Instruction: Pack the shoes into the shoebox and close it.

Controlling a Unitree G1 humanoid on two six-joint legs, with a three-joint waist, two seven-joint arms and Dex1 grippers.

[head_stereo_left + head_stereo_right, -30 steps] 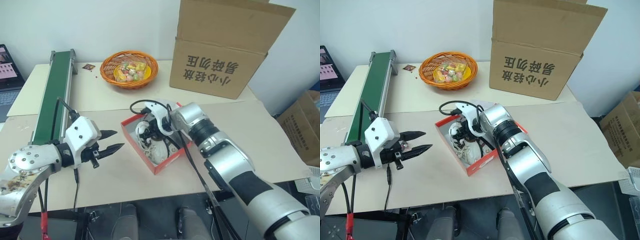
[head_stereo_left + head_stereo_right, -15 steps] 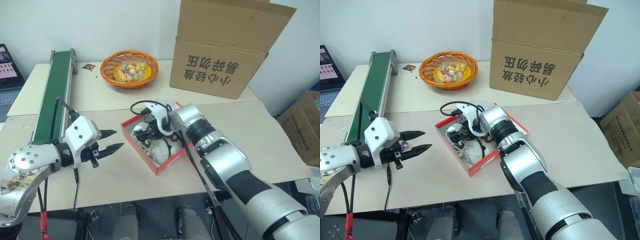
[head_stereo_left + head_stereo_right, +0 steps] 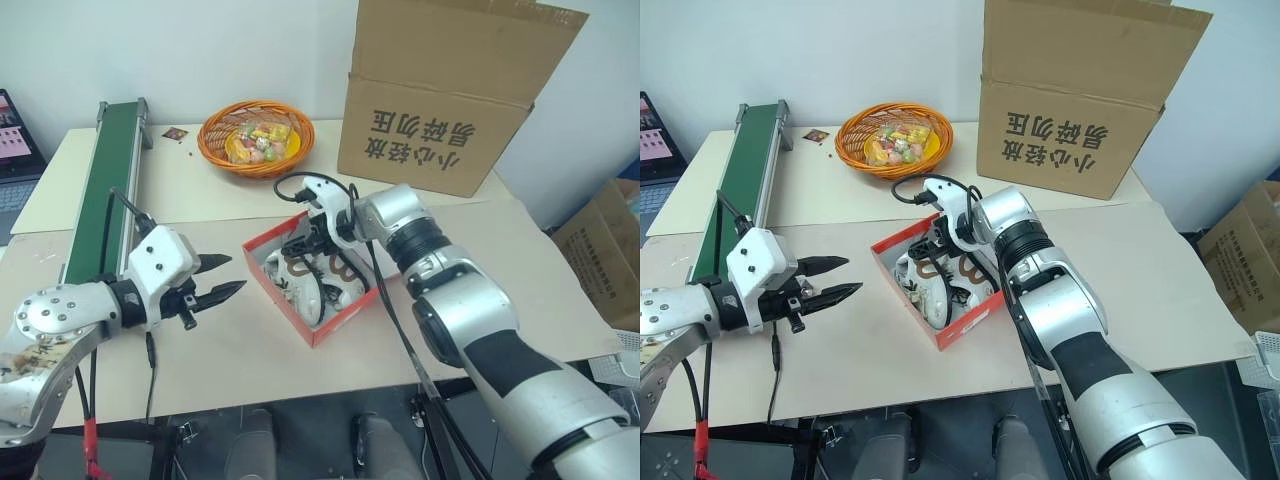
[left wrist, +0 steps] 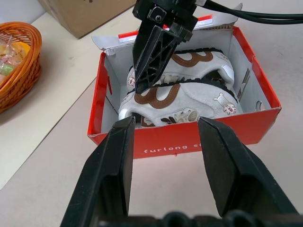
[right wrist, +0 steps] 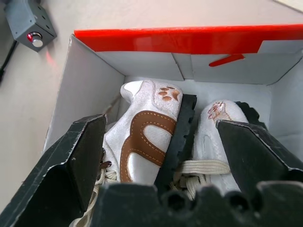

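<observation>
While both shoes (image 4: 182, 97) lie side by side inside the shoebox (image 3: 325, 325), the lid is not yet closed, so packing looks done and closing remains. The shoebox sits on the surface (image 3: 250, 350), between the left gripper (image 3: 222, 277) and the brown carton (image 3: 440, 120), with the orange basket (image 3: 255, 135) well beyond it.

The right gripper (image 5: 165, 156) hangs just above the shoes, its jaws spread wide with nothing between them; in the left wrist view its fingers (image 4: 154, 52) stand over the rear shoe. The left gripper waits beside the shoebox, apart from it, jaws partly open and empty.

Risks, as judged:
- Laces (image 5: 199, 168) lie loose below the right jaws; a finger could snag them on the way out and drag a shoe upward.
- A shoe riding high would hold the lid proud of the walls.
- The shoebox is light and unbraced; a push on the lid could slide or turn it toward the surface's edge unless the left gripper steadies the near wall.
- The black cable (image 3: 395, 330) trailing past the shoebox's corner could catch it.

Not established: the lid itself is largely hidden behind the right arm; only a red strip and white flaps (image 4: 113, 40) show at the far wall, so its hinge state cannot be told. The shoes' heel ends are not covered by the right gripper.
</observation>
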